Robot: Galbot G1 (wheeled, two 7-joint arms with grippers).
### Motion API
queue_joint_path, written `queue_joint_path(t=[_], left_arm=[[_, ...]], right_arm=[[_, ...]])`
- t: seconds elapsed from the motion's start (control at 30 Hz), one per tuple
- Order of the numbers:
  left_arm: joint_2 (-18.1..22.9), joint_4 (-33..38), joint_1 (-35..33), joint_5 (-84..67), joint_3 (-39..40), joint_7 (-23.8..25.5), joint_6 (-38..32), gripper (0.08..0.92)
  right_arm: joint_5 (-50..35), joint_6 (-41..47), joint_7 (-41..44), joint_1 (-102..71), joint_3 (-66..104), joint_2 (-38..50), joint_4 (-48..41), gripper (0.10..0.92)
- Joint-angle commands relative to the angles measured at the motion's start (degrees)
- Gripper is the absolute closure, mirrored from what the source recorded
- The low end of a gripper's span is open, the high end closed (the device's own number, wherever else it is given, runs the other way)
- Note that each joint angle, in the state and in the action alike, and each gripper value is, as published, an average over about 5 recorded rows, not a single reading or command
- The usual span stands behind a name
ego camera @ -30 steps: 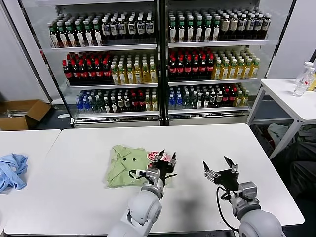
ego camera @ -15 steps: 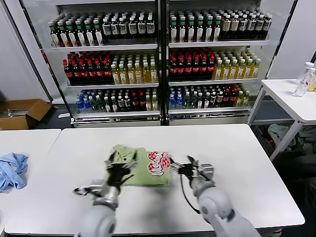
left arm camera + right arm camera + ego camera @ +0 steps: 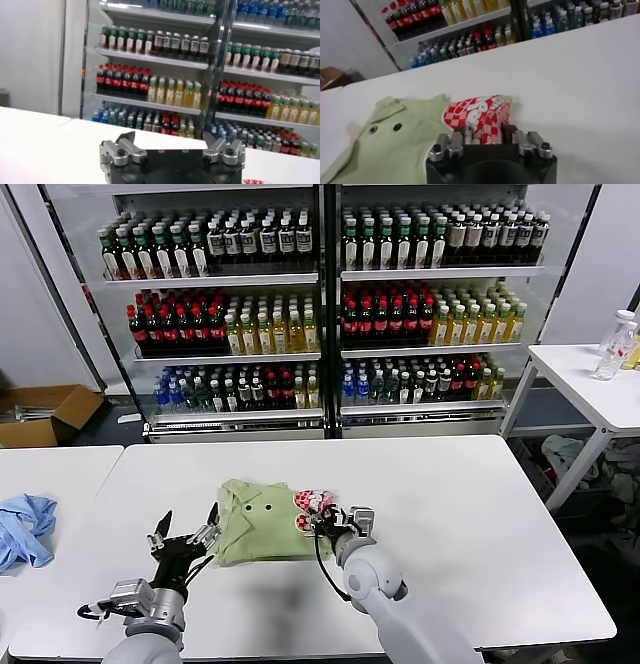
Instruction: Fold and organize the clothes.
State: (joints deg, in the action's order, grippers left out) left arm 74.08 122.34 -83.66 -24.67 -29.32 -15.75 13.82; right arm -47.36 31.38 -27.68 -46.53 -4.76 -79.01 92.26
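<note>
The light green polo shirt lies folded on the white table, collar and dark buttons up, with its pink-and-white print at its right edge. My right gripper is at that edge. In the right wrist view the shirt fills the near side, and the gripper is closing on the printed fabric, which is bunched between the fingers. My left gripper hovers just left of the shirt, open and empty. In the left wrist view it holds nothing between its spread fingertips.
A light blue garment lies on the separate table to the left. Drink coolers full of bottles stand behind. A small side table with bottles is at the right. A cardboard box sits on the floor at the far left.
My left gripper drew back from the shirt's print side to its left edge, open. My right gripper swung left from open table to the printed edge and is closing on it.
</note>
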Motion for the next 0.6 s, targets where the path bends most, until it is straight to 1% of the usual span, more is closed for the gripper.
queue_joint_path(t=[0.03, 0.27, 0.4, 0.5, 0.6], left_arm=[[-1.20, 1.95, -3.53, -1.73, -3.80, -0.29, -1.21, 0.177], [-1.42, 2.77, -3.85, -1.64, -3.74, -0.08, -0.98, 0.177], [-1.06, 3.71, -4.32, -1.09, -3.32, 0.12, -0.92, 0.177], [-0.53, 4.66, -4.77, -0.40, -3.01, 0.37, -0.92, 0.177], [-0.01, 5.82, -5.54, 0.45, -2.74, 0.77, -1.06, 0.177]], right_arm=[[3.50, -0.58, 0.84, 3.87, -1.12, 1.08, -5.18, 0.553], [10.55, -1.94, 7.64, 4.93, 4.35, 10.17, -4.37, 0.761], [17.90, -5.72, 14.07, 4.24, 6.06, 14.29, -3.45, 0.863], [22.41, -9.88, 16.78, 2.49, 7.66, 15.76, -1.32, 0.893], [24.39, -12.57, 16.71, -1.22, 10.60, 16.92, 3.56, 0.867]])
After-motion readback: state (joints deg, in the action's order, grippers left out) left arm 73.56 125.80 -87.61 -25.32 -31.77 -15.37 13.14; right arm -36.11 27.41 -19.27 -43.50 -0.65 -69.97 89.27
